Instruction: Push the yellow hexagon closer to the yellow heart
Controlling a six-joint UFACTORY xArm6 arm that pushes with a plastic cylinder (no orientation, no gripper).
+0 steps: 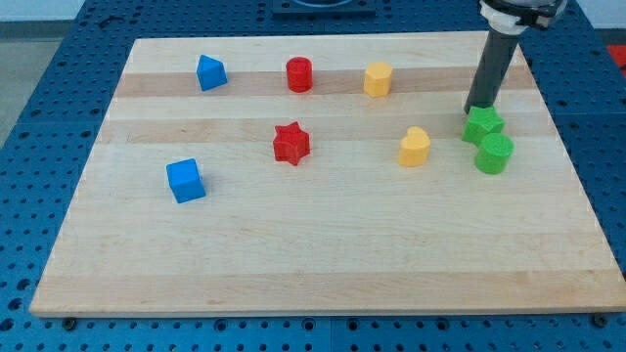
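The yellow hexagon (379,79) sits near the view's top, right of centre. The yellow heart (415,147) lies below it and a little to the right, a short gap away. My tip (475,110) is at the view's right, touching the top edge of a green block (483,124). It is well to the right of the hexagon and to the upper right of the heart.
A green cylinder (494,154) sits just below the green block. A red cylinder (299,74) and a blue block (210,72) lie along the top. A red star (290,143) is at centre, a blue cube (186,181) at left. The wooden board (313,264) rests on a blue pegboard table.
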